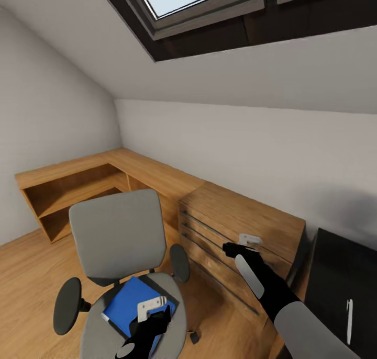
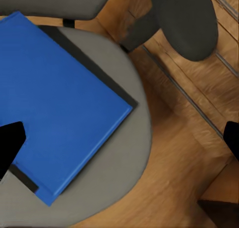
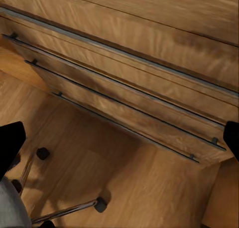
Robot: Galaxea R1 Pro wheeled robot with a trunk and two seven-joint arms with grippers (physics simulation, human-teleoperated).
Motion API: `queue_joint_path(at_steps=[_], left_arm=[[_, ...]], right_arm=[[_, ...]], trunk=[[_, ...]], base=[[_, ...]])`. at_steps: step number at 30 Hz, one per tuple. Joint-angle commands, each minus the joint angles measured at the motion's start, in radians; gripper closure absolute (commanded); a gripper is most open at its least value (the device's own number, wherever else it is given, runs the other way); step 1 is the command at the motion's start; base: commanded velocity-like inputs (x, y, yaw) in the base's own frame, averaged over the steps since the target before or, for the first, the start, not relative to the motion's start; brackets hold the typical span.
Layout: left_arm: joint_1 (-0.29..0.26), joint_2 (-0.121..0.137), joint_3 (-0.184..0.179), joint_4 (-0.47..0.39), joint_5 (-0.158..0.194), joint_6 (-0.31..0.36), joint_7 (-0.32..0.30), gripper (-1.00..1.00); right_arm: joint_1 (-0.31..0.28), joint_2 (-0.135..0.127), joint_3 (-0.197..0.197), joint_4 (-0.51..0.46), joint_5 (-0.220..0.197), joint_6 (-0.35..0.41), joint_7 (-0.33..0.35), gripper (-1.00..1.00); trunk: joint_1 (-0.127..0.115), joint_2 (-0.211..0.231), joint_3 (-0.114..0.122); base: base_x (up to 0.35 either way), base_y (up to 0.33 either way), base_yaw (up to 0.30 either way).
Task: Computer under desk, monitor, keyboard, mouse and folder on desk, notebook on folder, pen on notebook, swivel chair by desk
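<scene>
Folder (image 1: 125, 305) is laid flat on the swivel chair (image 1: 118, 238) seat, awaiting transfer. Left gripper (image 1: 152, 309) is positioned above it, jaws apart for grasping; the right gripper (image 1: 246, 244) is held clear, jaws apart.

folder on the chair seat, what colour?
Bright blue folder; clearest in the left wrist view.

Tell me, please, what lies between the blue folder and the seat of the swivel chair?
Nothing lies there: in the left wrist view the dark strip beside the blue folder is its shadow, and the folder rests directly on the grey seat of the swivel chair.
</scene>
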Motion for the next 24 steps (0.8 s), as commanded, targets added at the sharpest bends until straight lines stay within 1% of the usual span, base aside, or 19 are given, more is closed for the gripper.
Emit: queue_joint_path(at_steps=[1,4,5,7,10,24], left_arm=[[-0.002,0.001,-0.003,-0.002,0.003,0.003,0.007,-1.0],[-0.002,0.002,-0.003,-0.002,0.003,0.003,0.007,-1.0],[-0.002,0.002,-0.003,-0.002,0.003,0.003,0.007,-1.0],[-0.002,0.002,-0.002,-0.002,0.003,0.003,0.007,-1.0],[-0.002,0.002,-0.002,-0.002,0.004,0.003,0.007,-1.0],[-0.002,0.003,0.001,-0.002,0.005,0.002,0.007,-1.0]], right_arm=[[-0.001,-0.001,0.003,-0.002,-0.007,0.003,-0.008,-1.0],[-0.001,0.002,0.012,0.0,-0.007,0.002,-0.008,-1.0],[-0.001,0.004,0.024,0.0,-0.007,0.002,-0.008,-1.0],[-0.001,0.005,0.034,0.0,-0.007,0.002,-0.008,-1.0],[-0.001,0.006,0.043,0.001,-0.007,0.002,-0.008,-1.0],[-0.001,0.008,0.052,0.001,-0.007,0.002,-0.008,-1.0]], trunk=[[0.0,-0.001,-0.001],[0.0,-0.001,-0.001],[0.0,-0.001,-0.001],[0.0,-0.001,-0.001],[0.0,-0.001,-0.001],[0.0,-0.001,-0.001]], base=[[0.0,0.0,0.279],[0.0,0.0,0.279],[0.0,0.0,0.279],[0.0,0.0,0.279],[0.0,0.0,0.279],[0.0,0.0,0.279]])
